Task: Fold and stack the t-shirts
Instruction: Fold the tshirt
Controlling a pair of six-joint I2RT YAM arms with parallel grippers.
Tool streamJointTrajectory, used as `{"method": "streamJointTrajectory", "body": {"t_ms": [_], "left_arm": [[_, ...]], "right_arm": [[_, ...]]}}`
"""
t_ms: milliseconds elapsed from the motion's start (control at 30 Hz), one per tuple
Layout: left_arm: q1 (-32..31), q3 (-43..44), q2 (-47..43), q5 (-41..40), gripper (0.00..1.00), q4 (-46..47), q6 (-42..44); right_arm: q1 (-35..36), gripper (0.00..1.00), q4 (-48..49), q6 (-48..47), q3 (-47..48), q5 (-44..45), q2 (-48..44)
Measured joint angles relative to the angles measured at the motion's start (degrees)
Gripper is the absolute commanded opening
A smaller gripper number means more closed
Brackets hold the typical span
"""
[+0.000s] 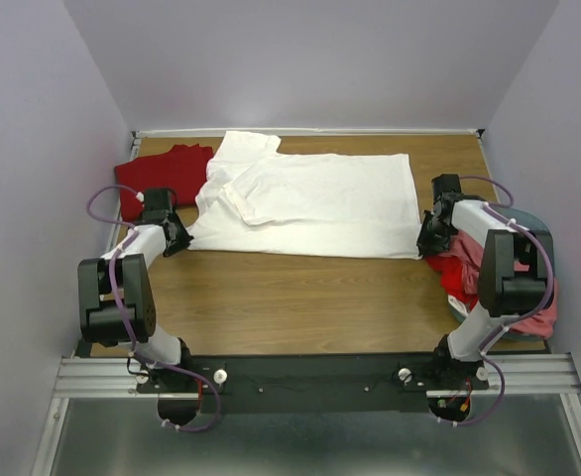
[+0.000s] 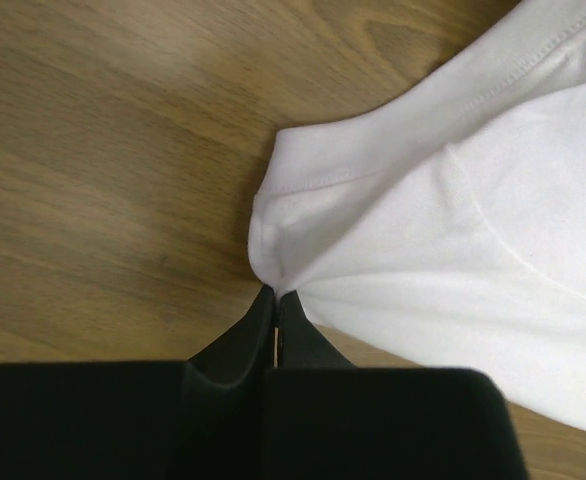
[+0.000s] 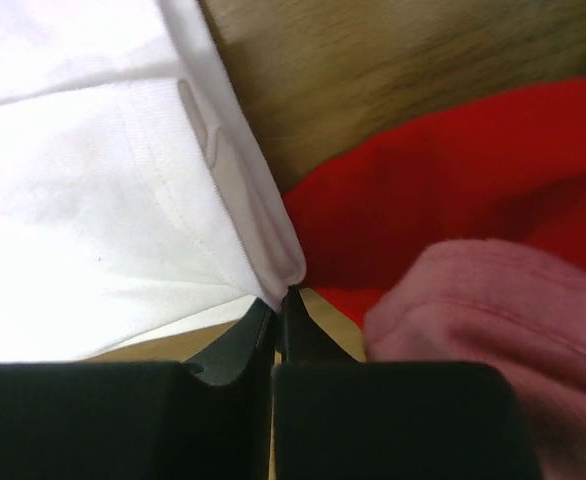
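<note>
L+R jaws on white tee [image 1: 310,203] corners

White t-shirt [image 1: 310,203]: large, plain, spread flat across the far half of the tabletop [image 1: 300,297]. Straight hem edge to the right, collar end to the left. Left part is folded over itself, with a sleeve doubled on top. Near-left and near-right corners are each drawn into a small bunched peak.

Dark red t-shirt [image 1: 167,171]: folded in the far-left corner, meeting the white one's left edge.

Red t-shirt [image 1: 451,273] and pink t-shirt [image 3: 483,320]: heaped together at the right edge. Pink lies over part of the red, and the red is just beside the white hem corner.
</note>
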Motion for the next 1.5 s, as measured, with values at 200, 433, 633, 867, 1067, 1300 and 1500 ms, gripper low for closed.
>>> {"method": "streamJointTrajectory", "body": {"t_ms": [200,433,633,867,1067,1300,1500], "left_arm": [[0.7,-0.1,-3.8,-0.5,0.0,-3.0,1.6],[0.8,-3.4,-10.8,-0.3,0.0,-5.9,1.1],[0.8,-3.7,-17.4,-0.3,0.0,-10.6,-0.8],[0.8,-3.8,-23.3,-0.3,0.0,-16.4,-3.0],[0.8,-6.4,-29.5,-0.4,0.3,-22.6,-4.0],[0.9,-4.3,-34.6,-3.7,0.91,-28.6,-4.5],[0.4,-0.9,-35.7,-3.5,0.94,-25.8,-3.7]], "right_arm": [[0.0,0.06,-2.7,0.1,0.0,2.2,-1.0],[0.0,0.03,-7.1,0.6,1.2,2.3,-1.6],[0.0,0.04,-11.6,2.3,1.3,2.7,-5.4],[0.0,0.08,-14.5,4.3,1.0,2.6,-8.7],[0.0,0.57,-16.6,5.2,-0.6,2.8,-10.6],[0.0,0.72,-18.6,4.8,2.7,2.1,-13.2],[2.0,0.73,-16.8,5.3,7.7,0.5,-13.7]]}}
